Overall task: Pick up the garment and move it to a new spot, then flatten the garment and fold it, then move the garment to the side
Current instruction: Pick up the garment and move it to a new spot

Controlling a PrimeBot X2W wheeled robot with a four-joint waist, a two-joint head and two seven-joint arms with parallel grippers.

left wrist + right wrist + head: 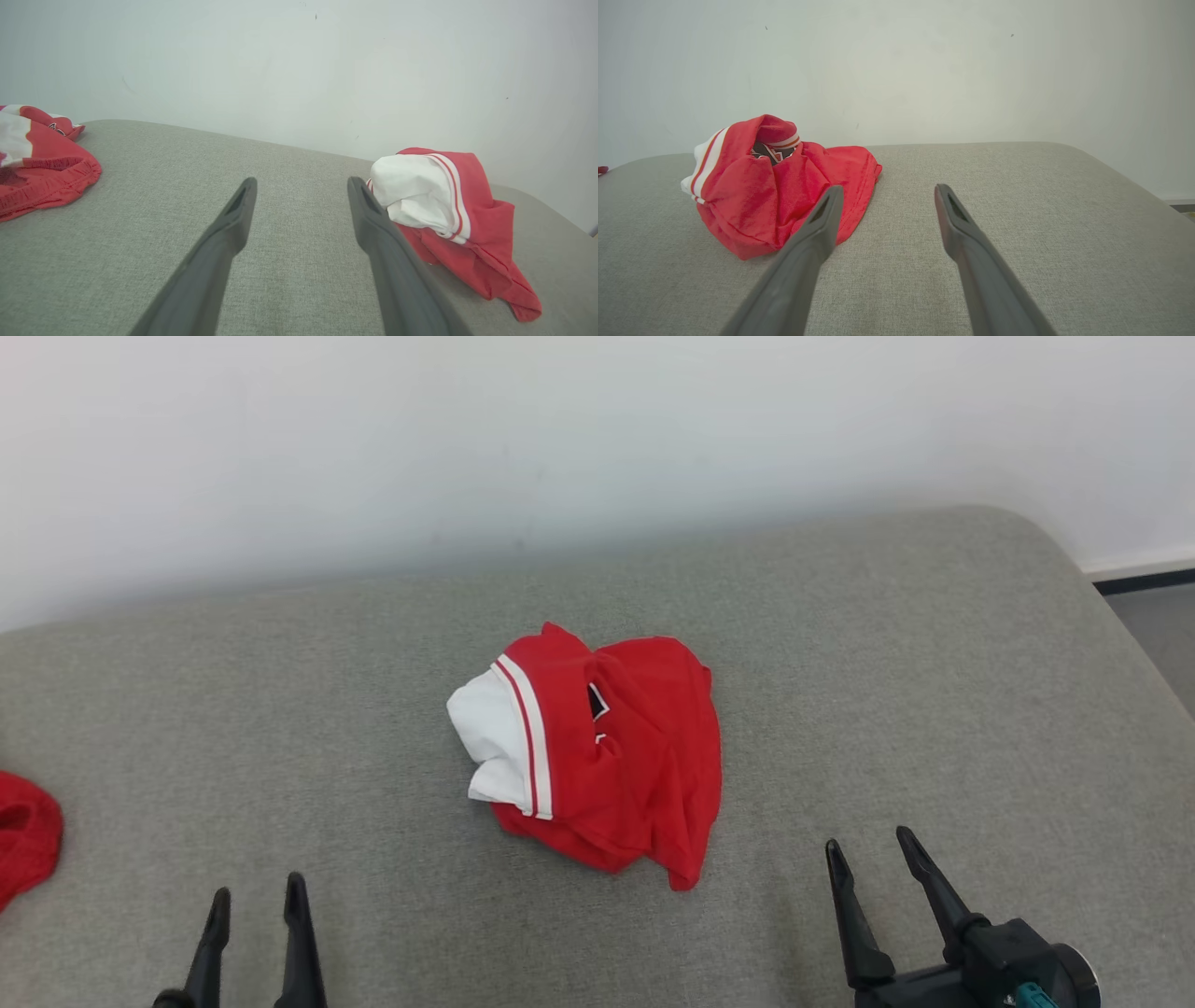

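Observation:
A red garment [607,756] with a white panel and white stripes lies crumpled in a heap at the middle of the grey cushion [934,691]. It also shows at the right of the left wrist view as the garment [448,219], and at the left of the right wrist view as the garment [770,191]. My left gripper [257,896] stands open at the lower left, well short of the heap, with nothing between its fingers [233,219]. Open too and empty, my right gripper [873,845] sits at the lower right, just right of the garment's near hem.
A second red and white piece of clothing [26,840] lies at the cushion's far left edge, seen also as the clothing [37,163]. A pale wall [560,439] rises behind the cushion. At the far right the cushion rounds off toward a grey floor [1162,635].

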